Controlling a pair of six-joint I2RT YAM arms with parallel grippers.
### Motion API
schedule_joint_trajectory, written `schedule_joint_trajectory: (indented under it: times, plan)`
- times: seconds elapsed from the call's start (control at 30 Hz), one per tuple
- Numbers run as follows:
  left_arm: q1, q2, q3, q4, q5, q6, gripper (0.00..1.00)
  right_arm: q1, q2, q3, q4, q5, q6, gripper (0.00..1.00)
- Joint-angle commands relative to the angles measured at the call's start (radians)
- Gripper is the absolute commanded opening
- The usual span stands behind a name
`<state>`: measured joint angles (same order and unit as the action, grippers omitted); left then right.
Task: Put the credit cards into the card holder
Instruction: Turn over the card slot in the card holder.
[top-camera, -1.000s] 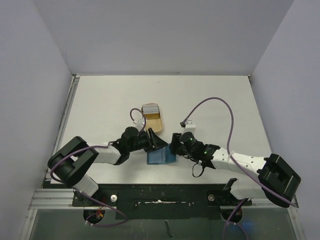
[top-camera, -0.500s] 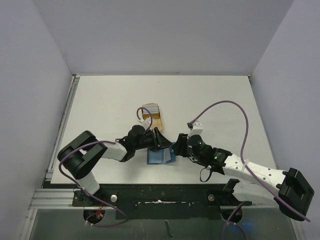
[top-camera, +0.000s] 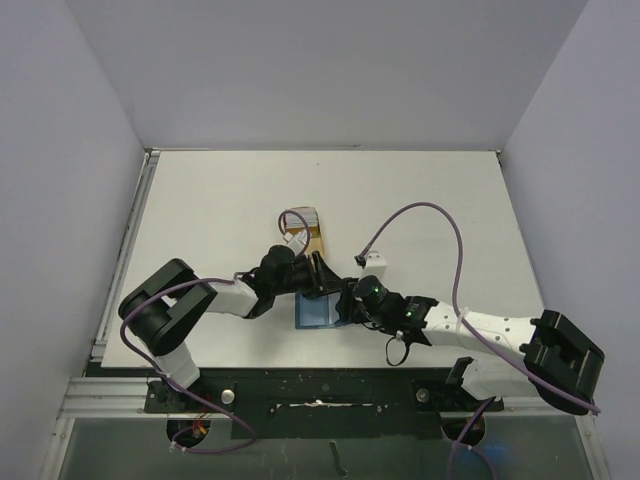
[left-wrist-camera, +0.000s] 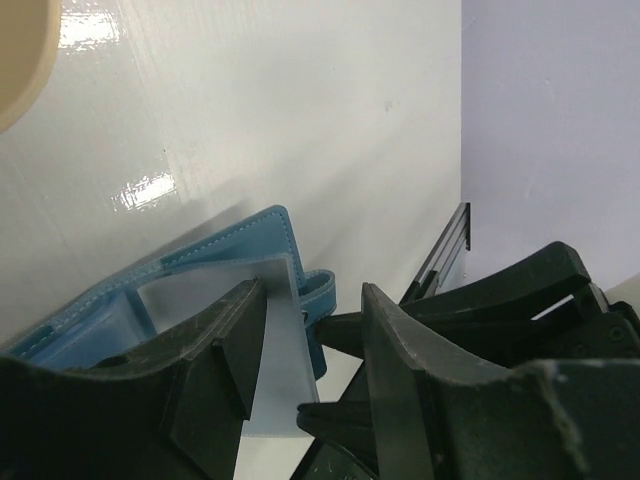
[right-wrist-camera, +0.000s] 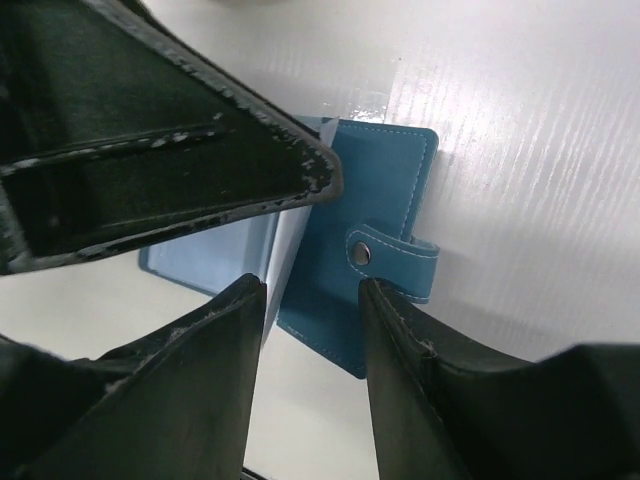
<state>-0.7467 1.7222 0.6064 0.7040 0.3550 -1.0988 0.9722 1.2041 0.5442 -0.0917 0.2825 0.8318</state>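
Note:
The teal-blue card holder (top-camera: 316, 313) lies open near the table's front edge, lighter blue inside. Its snap tab (right-wrist-camera: 392, 256) shows in the right wrist view. A clear plastic sleeve page of the holder stands on edge, against my left gripper's inner finger. My left gripper (top-camera: 320, 283) (left-wrist-camera: 312, 295) is open over the holder's far side. My right gripper (top-camera: 343, 303) (right-wrist-camera: 310, 290) is open, with its jaws on either side of the holder's right flap (right-wrist-camera: 370, 200) and the page's edge (right-wrist-camera: 288, 262). The credit cards (top-camera: 302, 217) sit in a stack behind.
A tan oblong tray (top-camera: 308, 240) holds the card stack just behind the left gripper; its rim (left-wrist-camera: 20, 60) shows in the left wrist view. The two grippers nearly touch over the holder. Purple cables loop above both arms. The table's front rail is close below.
My right gripper has moved slightly toward the table's front, onto the holder's right flap. My left gripper has shifted slightly right over the holder. The holder has stayed in place.

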Motion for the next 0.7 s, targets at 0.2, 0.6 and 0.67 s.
schedule_joint_trajectory:
  times: [0.2,0.6,0.67]
  plan:
    - [0.056,-0.200,0.033,-0.244,-0.066,0.089,0.43,0.013,0.102,0.072,-0.040,0.118,0.039,0.36]
    - [0.064,-0.355,-0.012,-0.509,-0.176,0.158,0.48,0.014,0.124,0.074,-0.025,0.120,0.050,0.32]
    - [0.063,-0.355,-0.022,-0.508,-0.178,0.154,0.48,0.015,0.128,0.074,-0.022,0.117,0.050,0.32]
